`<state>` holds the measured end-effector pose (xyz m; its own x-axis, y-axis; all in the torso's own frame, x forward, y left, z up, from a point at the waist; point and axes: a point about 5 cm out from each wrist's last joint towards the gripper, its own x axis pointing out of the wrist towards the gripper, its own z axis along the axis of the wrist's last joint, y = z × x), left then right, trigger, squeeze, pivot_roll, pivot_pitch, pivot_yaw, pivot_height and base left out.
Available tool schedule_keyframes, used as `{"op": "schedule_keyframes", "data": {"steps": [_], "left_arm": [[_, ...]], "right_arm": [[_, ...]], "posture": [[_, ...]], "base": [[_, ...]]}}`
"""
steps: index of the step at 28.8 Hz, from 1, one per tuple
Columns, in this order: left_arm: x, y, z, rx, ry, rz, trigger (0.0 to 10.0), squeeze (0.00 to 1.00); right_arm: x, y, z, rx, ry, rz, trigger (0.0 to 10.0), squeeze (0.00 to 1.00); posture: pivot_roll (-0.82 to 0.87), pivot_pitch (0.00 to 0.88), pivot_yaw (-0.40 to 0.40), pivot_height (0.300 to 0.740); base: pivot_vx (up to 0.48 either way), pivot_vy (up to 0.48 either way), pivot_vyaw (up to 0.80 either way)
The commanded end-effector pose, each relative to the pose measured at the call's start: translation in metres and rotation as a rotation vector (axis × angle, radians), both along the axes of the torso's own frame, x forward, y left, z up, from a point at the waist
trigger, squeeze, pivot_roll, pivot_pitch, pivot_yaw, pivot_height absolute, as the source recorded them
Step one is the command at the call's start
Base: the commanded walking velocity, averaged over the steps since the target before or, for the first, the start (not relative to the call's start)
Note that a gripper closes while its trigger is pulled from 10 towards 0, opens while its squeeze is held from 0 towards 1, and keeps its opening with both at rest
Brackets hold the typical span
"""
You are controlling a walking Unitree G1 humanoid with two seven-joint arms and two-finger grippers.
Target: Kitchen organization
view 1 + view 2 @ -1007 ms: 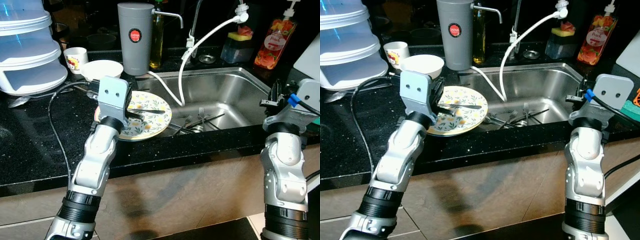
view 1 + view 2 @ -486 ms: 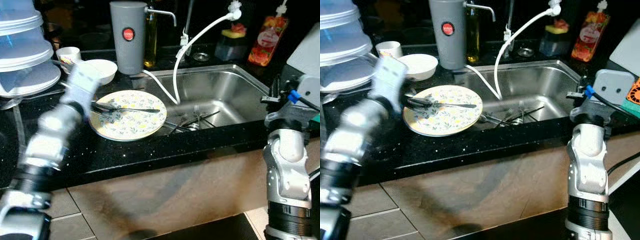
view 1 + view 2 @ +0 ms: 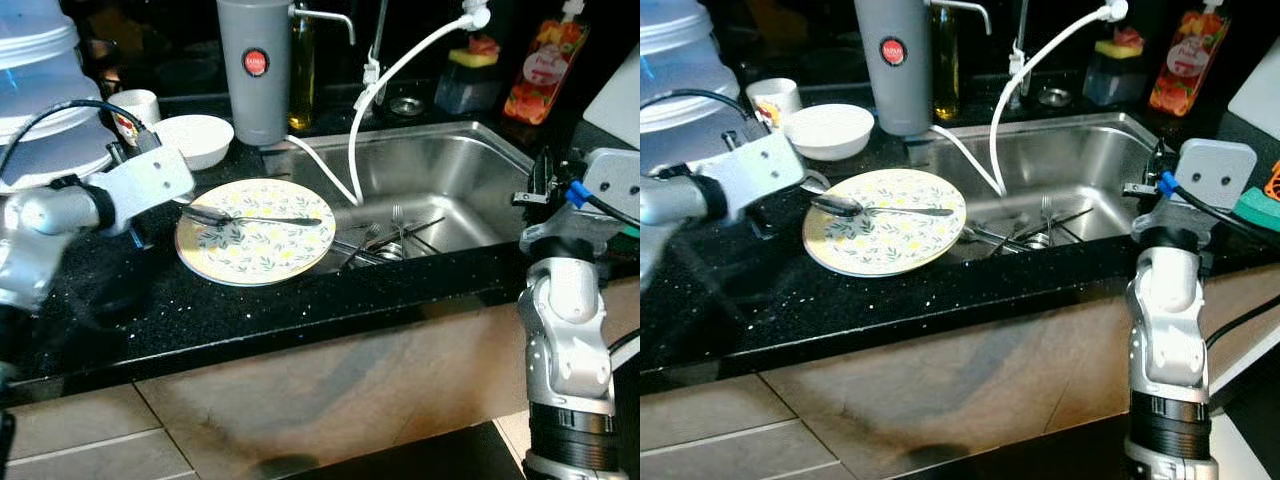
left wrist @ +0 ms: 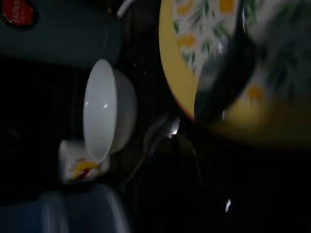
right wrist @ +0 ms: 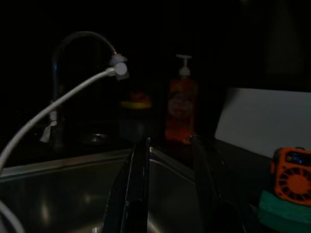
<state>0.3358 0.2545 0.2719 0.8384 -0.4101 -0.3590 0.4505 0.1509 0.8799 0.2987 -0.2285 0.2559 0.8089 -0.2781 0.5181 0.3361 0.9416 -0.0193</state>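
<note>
Kitchen counter's grey dispenser (image 3: 258,68) bears red label.

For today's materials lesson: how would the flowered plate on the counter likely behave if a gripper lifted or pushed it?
The flowered plate looks glazed ceramic, so probably stiff, slippery and breakable. The spoon lying loose across it would likely slide off if it tilts. Its edge sits beside the sink, so a push could tip it in.
</note>
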Motion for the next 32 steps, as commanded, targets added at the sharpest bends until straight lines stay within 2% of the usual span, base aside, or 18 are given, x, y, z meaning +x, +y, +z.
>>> {"op": "schedule_keyframes", "data": {"steps": [1, 4, 6, 8, 10, 13, 18, 20, 23, 26, 27, 28, 29, 32], "left_arm": [[-0.004, 0.0, -0.001, 0.114, 0.012, -0.057, 10.0, 0.0], [-0.003, -0.003, 0.0, 0.125, 0.002, -0.08, 10.0, 0.0], [0.0, -0.014, -0.016, 0.206, -0.005, -0.153, 10.0, 0.0], [0.001, -0.021, -0.03, 0.246, -0.003, -0.203, 10.0, 0.0], [0.001, -0.022, -0.034, 0.256, 0.0, -0.215, 10.0, 0.0], [0.001, -0.023, -0.037, 0.273, 0.003, -0.223, 10.0, 0.0], [0.002, -0.019, -0.046, 0.351, 0.044, -0.235, 10.0, 0.0], [0.002, -0.019, -0.046, 0.351, 0.044, -0.235, 10.0, 0.0], [0.008, -0.025, -0.057, 0.357, 0.052, -0.228, 10.0, 0.0], [0.022, -0.038, -0.078, 0.354, 0.03, -0.184, 10.0, 0.0], [0.026, -0.041, -0.083, 0.345, 0.024, -0.161, 6.5, 0.0], [0.028, -0.044, -0.089, 0.335, 0.019, -0.142, 4.0, 0.0], [0.03, -0.048, -0.095, 0.314, 0.013, -0.127, 0.0, 0.0], [0.03, -0.049, -0.096, 0.312, 0.003, -0.131, 0.0, 0.0]], "right_arm": [[0.003, 0.003, -0.001, 0.009, 0.001, 0.017, 10.0, 0.0], [0.004, 0.004, -0.001, 0.009, 0.0, 0.022, 10.0, 0.0], [0.007, 0.008, 0.0, 0.015, -0.003, 0.033, 10.0, 0.0], [0.008, 0.01, 0.0, 0.019, -0.004, 0.039, 10.0, 0.0], [0.008, 0.011, -0.001, 0.02, -0.004, 0.041, 10.0, 0.0], [0.007, 0.011, -0.001, 0.02, -0.003, 0.042, 10.0, 0.0], [0.007, 0.01, -0.003, 0.023, 0.003, 0.037, 10.0, 0.0], [0.007, 0.01, -0.003, 0.023, 0.003, 0.037, 10.0, 0.0], [0.008, 0.01, -0.002, 0.024, 0.001, 0.04, 10.0, 0.0], [0.01, 0.012, -0.001, 0.025, -0.006, 0.043, 10.0, 0.0], [0.01, 0.012, 0.0, 0.025, -0.008, 0.041, 10.0, 0.0], [0.009, 0.011, 0.0, 0.025, -0.01, 0.036, 10.0, 0.0], [0.007, 0.008, 0.0, 0.024, -0.01, 0.027, 10.0, 0.0], [0.006, 0.007, -0.001, 0.023, -0.007, 0.021, 10.0, 0.0]], "posture": [[0.02, 0.0, 0.012, 0.74], [0.02, 0.0, 0.012, 0.74], [0.02, 0.0, 0.014, 0.74], [0.02, 0.0, 0.014, 0.74], [0.02, 0.0, 0.014, 0.74], [0.02, 0.0, 0.014, 0.74], [0.02, 0.0, 0.015, 0.74], [0.02, 0.0, 0.015, 0.74], [0.02, 0.0, 0.016, 0.74], [0.01, 0.0, 0.021, 0.74], [0.01, 0.0, 0.021, 0.74], [0.01, 0.0, 0.021, 0.74], [-0.01, 0.0, 0.023, 0.74], [-0.01, 0.0, 0.023, 0.74]], "base": [[0.0, 0.0, 0.0], [0.0, 0.0, 0.0], [0.0, 0.0, 0.0], [0.0, 0.0, 0.0], [0.0, 0.0, 0.0], [0.0, 0.0, 0.0], [0.0, 0.0, 0.0], [0.0, 0.0, 0.0], [0.0, 0.0, 0.0], [0.0, 0.0, 0.0], [0.0, 0.0, 0.0], [0.0, 0.0, 0.0], [0.0, 0.0, 0.0], [0.0, 0.0, 0.0]]}}
